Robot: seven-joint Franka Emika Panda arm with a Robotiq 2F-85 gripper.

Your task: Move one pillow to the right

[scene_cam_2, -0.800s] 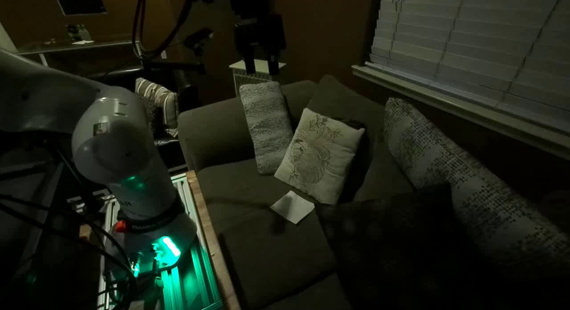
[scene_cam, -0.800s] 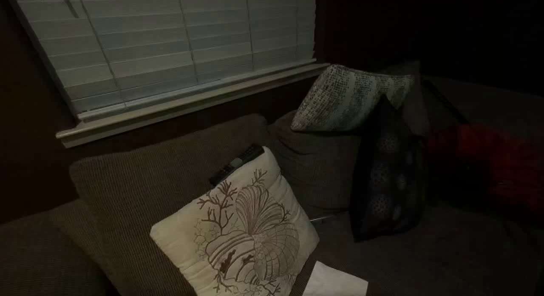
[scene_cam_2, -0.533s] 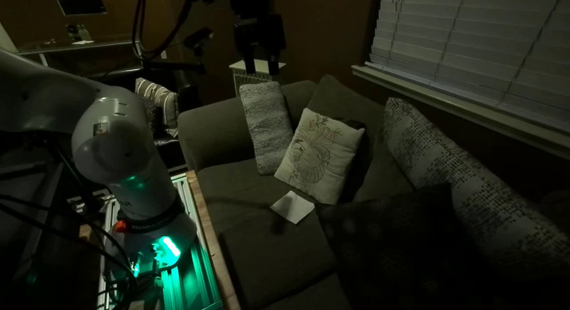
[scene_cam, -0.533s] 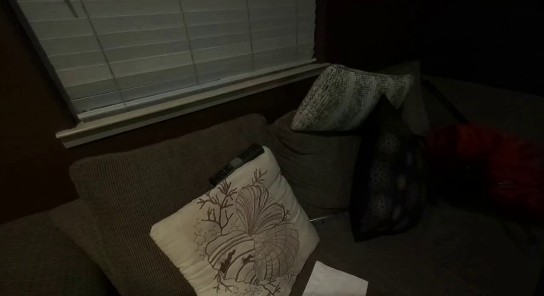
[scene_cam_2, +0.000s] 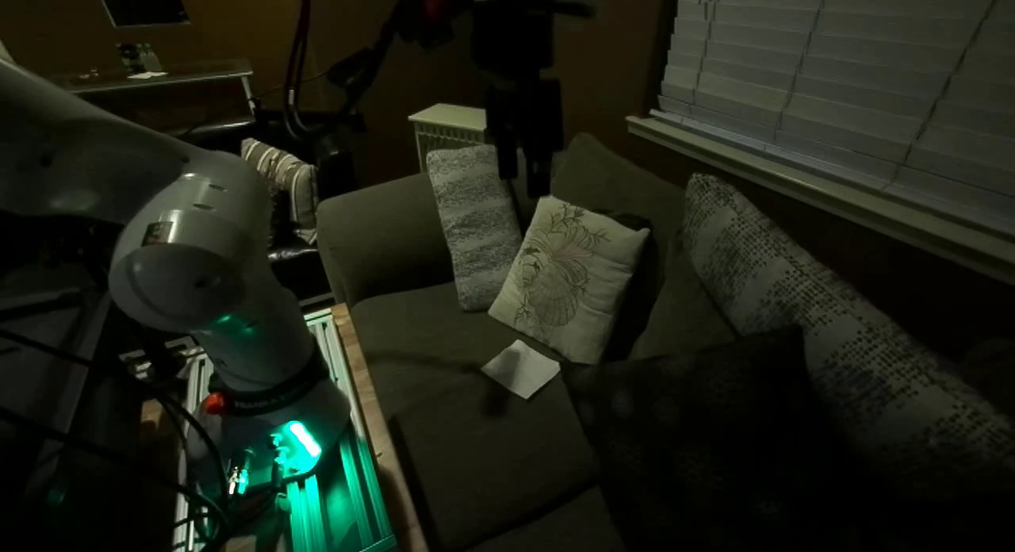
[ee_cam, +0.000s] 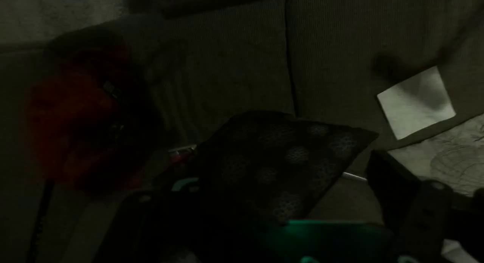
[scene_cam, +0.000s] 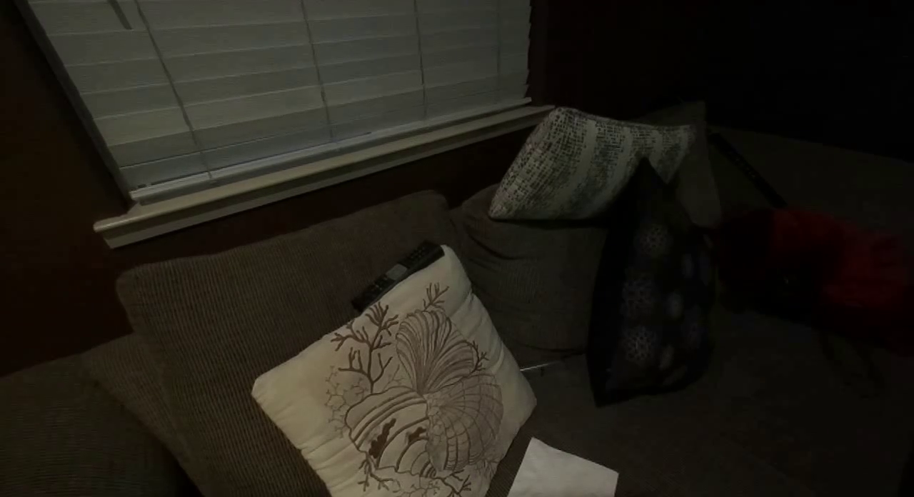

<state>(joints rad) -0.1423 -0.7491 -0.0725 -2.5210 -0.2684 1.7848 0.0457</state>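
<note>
A light grey-white speckled pillow (scene_cam: 564, 168) leans on the sofa back behind a dark pillow (scene_cam: 650, 311); it also shows in an exterior view (scene_cam_2: 801, 282). Another light grey speckled pillow (scene_cam_2: 476, 227) stands against the sofa arm; I cannot tell which of these two the task means. My gripper (scene_cam_2: 523, 183) hangs in the air in front of the gap between the arm-side pillow and the cream printed pillow (scene_cam_2: 563, 278) as seen there. In the wrist view my gripper (ee_cam: 280, 172) has its fingers wide apart with nothing held, the dark pillow below.
A white sheet (scene_cam_2: 521, 369) lies on the seat by the cream pillow. A remote (scene_cam: 398, 275) rests on the cream pillow's upper edge. A red bundle (ee_cam: 75, 119) lies on the sofa. A windowsill (scene_cam: 321, 165) runs behind the sofa back.
My gripper has moved right and down in an exterior view, from above the arm-side pillow towards the cream pillow's top. The pillows have not moved.
</note>
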